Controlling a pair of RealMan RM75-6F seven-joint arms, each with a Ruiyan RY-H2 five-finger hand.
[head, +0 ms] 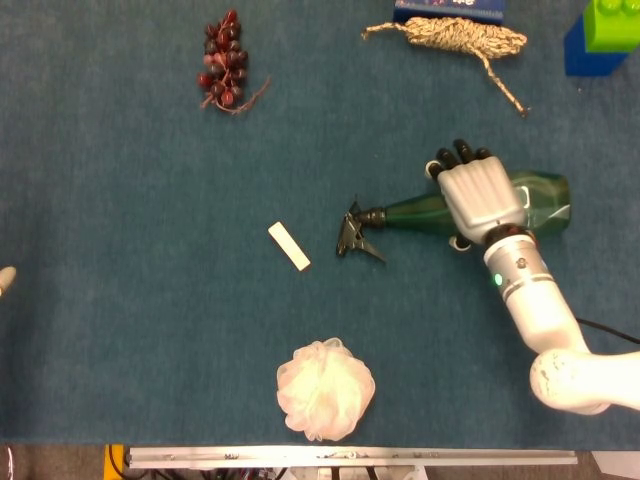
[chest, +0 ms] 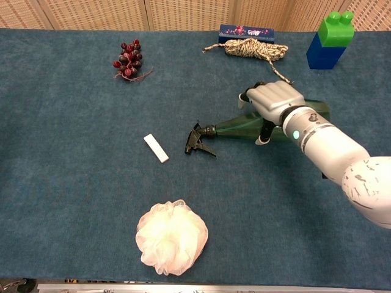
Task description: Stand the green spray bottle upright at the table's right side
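A blue cloth (head: 120, 330) covers the table. The bottle (head: 420, 211) lies flat on its side, black nozzle pointing left, right of the middle. The right hand (head: 482, 198) is over its body, open, not yet closed around it. Left of the nozzle lies a white stick (head: 289, 246), with a pouf (head: 325, 389) nearer the front edge. Behind the bottle lie rope (head: 460, 38) and grapes (head: 224, 62). At the cloth's left edge a pale tip of the left hand (head: 6, 279) shows; I cannot tell its state.

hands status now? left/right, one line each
Left hand: only a tip shows at the head view's edge; state cannot be told.
Right hand: open over the lying green spray bottle, not yet gripping it.
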